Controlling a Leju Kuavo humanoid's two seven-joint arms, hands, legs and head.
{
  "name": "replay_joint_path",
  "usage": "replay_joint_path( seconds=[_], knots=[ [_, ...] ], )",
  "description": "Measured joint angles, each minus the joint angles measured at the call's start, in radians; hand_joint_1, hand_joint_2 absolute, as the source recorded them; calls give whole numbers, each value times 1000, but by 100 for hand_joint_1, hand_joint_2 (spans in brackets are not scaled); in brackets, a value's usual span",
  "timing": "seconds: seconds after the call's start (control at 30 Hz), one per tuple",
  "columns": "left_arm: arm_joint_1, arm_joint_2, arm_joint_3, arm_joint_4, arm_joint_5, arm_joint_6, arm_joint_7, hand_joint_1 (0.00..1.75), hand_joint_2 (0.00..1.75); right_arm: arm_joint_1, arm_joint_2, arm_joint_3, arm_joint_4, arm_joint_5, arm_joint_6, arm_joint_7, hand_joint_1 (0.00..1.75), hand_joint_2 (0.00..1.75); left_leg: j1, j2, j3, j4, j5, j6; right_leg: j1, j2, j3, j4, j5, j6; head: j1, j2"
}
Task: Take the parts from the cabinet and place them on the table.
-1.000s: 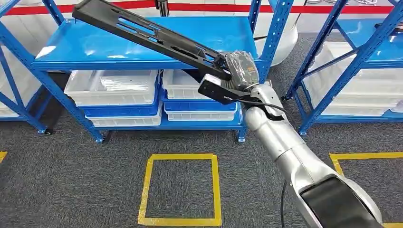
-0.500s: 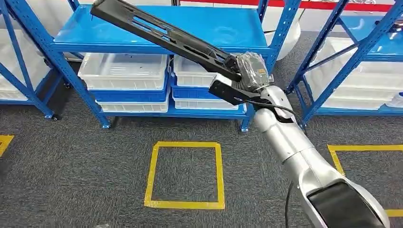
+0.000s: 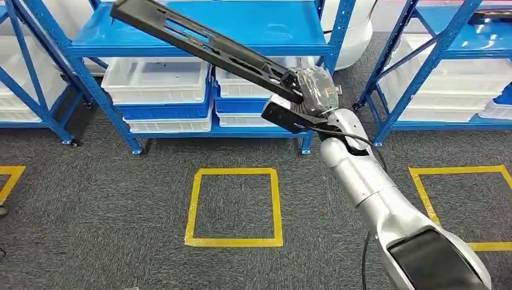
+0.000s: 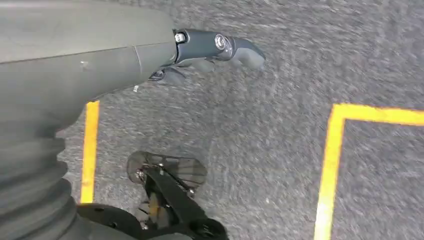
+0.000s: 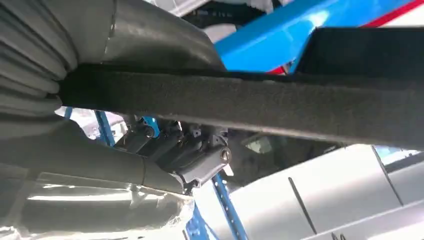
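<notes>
Closest to the robot, a yellow taped square (image 3: 234, 207) marks the grey carpet. The left hand (image 4: 210, 52) hangs over that carpet, fingers nearly straight, nothing in them. Further out, the right hand (image 3: 314, 90) grips one end of the long black part (image 3: 205, 45), which slants up in mid-air before the blue shelf rack (image 3: 199, 27) with white bins (image 3: 158, 80).
</notes>
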Motion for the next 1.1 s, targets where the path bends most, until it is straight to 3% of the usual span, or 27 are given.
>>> replay_joint_path(
  seconds=[0.03, 0.07, 0.1, 0.2, 0.23, 0.27, 0.3, 0.33, 0.4, 0.43, 0.47, 0.5, 0.53, 0.57, 0.6, 0.63, 0.67, 0.73, 0.77, 0.8, 0.83, 0.9, 0.93, 0.97, 1.03, 1.07, 1.1],
  knots=[
    [0, 0, 0, 0, 0, 0, 0, 0, 175, 1, 1, 0, 0, 4, -1, 2, 169, 175, 4, 0, 70, -88, 23, -6, -5, 0, -14, 9, 6, 9, 0, 0],
    [-2, 0, 0, 0, 0, -1, 0, 0, 175, 1, 3, 0, -4, 6, -1, 7, 169, 175, 11, 0, 140, -177, 15, -12, -4, 0, -24, 21, 9, 14, -2, 0],
    [-3, -4, 0, 0, 0, -2, 0, 0, 175, 0, 4, -1, -10, 8, -2, 11, 169, 175, 11, -5, 184, -245, -5, -17, 6, 0, -41, 37, 10, 17, -5, 0],
    [-5, -2, 0, 0, 0, -1, 0, 0, 175, 1, 8, -5, -16, 16, -2, 12, 169, 175, -4, -12, 165, -249, -9, 9, 9, 1, -55, 35, 36, 52, -3, 0],
    [-3, -2, 0, 0, 2, -1, 0, 0, 175, 6, 6, -6, -16, 21, -2, 12, 169, 175, -8, -9, 154, -257, 5, 28, 13, 2, -64, 33, 46, 64, -3, 0],
    [-3, -2, 0, 0, 4, -1, 0, 0, 175, 7, 5, -8, -16, 23, -1, 12, 169, 175, -8, -4, 144, -259, 20, 44, 1, 2, -78, 50, 17, 56, -5, 0],
    [-3, -1, 1, 0, 5, -1, 0, 0, 175, 7, 5, -10, -16, 24, -1, 12, 169, 175, -9, -3, 127, -259, 31, 57, 4, 2, -104, 94, -34, 42, 4, 0],
    [-3, 0, 2, 0, 8, -1, 0, 0, 175, 6, 5, -12, -16, 26, -1, 12, 169, 175, -12, -3, 113, -259, 43, 62, 4, 2, -124, 161, -85, 34, 9, 0],
    [-2, 0, 2, 0, 9, -1, 0, 0, 175, 7, 7, -15, -16, 28, -1, 12, 169, 175, -19, -3, 82, -258, 68, 69, 5, 2, -158, 317, -156, 32, 9, 0],
    [-1, 0, 3, 0, 10, -1, 0, 0, 175, 8, 7, -15, -16, 29, -2, 12, 169, 175, -23, -3, 68, -258, 80, 71, 8, 3, -154, 355, -156, 39, 10, 0],
    [-1, 0, 3, 0, 10, -1, 0, 0, 175, 8, 8, -15, -16, 32, -2, 12, 169, 175, -26, -3, 52, -258, 92, 72, 11, 3, -132, 355, -136, 48, 10, 0],
    [0, 0, 3, 0, 11, -1, 0, 0, 175, 8, 10, -16, -15, 32, -3, 12, 169, 175, -31, -3, 38, -258, 105, 72, 17, 3, -89, 313, -107, 54, 10, 0],
    [1, 0, 4, 0, 11, -1, 0, 0, 175, 8, 10, -18, -15, 33, -4, 12, 169, 175, -35, -4, 25, -258, 117, 72, 23, 3, -35, 244, -84, 54, 11, 0],
    [2, 0, 4, 0, 12, -1, -1, 0, 175, 6, 14, -20, -16, 34, -5, 12, 169, 175, -36, -5, 15, -258, 129, 71, 33, 4, 35, 153, -80, 39, 10, 0],
    [4, -4, 4, 0, 12, 0, -1, 0, 175, 5, 18, -23, -18, 34, -6, 12, 169, 175, -37, -5, 8, -258, 139, 66, 42, 2, 95, 57, -129, 8, 7, 0],
    [5, -3, 5, 0, 13, 0, -1, 0, 175, 6, 23, -24, -22, 34, -8, 12, 169, 175, -32, 0, 9, -263, 151, 61, 48, 3, 112, 21, -134, 7, 6, 0],
    [6, -3, 6, 0, 15, 1, -2, 0, 175, 3, 25, -24, -22, 36, -11, 11, 169, 175, -30, 0, 11, -273, 165, 53, 51, 4, 100, 25, -119, 7, 12, 0],
    [7, -4, 8, 0, 15, 1, -2, 0, 175, -5, 29, -24, -22, 36, -15, 11, 169, 175, -25, 0, 12, -291, 190, 39, 54, 4, 89, 5, -99, -9, 16, 0],
    [9, -3, 10, 0, 15, 2, -3, 0, 175, -4, 31, -24, -21, 37, -15, 11, 169, 175, -22, -4, 0, -285, 180, 36, 16, -2, 100, -16, -75, -18, 19, 0],
    [10, -2, 11, 0, 17, 2, -4, 0, 175, -4, 35, -24, -21, 40, -15, 11, 169, 175, -27, -7, -10, -260, 118, 30, 25, -3, 87, -25, -57, -32, 17, 0],
    [12, -3, 11, 0, 18, 2, -5, 0, 175, -4, 40, -24, -21, 41, -15, 11, 169, 175, -24, -7, -25, -199, 43, 22, 22, -4, 71, -24, -40, -42, 11, 0],
    [13, -1, 13, 0, 18, 2, -5, 0, 175, 0, 43, -24, -21, 42, -15, 11, 169, 175, -13, -7, -48, -63, -39, 6, 22, -5, 42, -21, -15, -36, 11, 0],
    [13, 0, 14, 0, 19, 2, -6, 0, 175, 2, 44, -24, -21, 43, -15, 10, 169, 175, -8, -6, -53, -8, -42, -1, 19, -6, 25, -18, -5, -30, 11, 0],
    [13, 0, 14, 0, 19, 2, -6, 0, 175, 5, 44, -24, -21, 44, -15, 10, 169, 175, -1, -5, -43, 13, -15, -10, 15, -8, 6, -12, 4, -21, 11, 0],
    [13, 3, 17, 0, 19, 2, -6, 0, 175, 11, 43, -24, -21, 45, -15, 8, 169, 175, 16, -4, 43, -68, 59, -32, -2, -10, -31, 10, 16, -3, 11, 0],
    [13, 3, 17, 0, 19, 2, -6, 0, 175, 11, 44, -24, -21, 47, -15, 6, 169, 175, 25, -3, 103, -147, 60, -45, -6, -11, -48, 27, 19, 2, 10, 0],
    [12, 0, 17, 0, 19, 1, -6, 0, 175, 9, 45, -26, -21, 49, -16, 5, 169, 175, 18, -9, 141, -201, 3, -61, -1, -12, -68, 39, 21, 7, 6, 0]
  ],
)
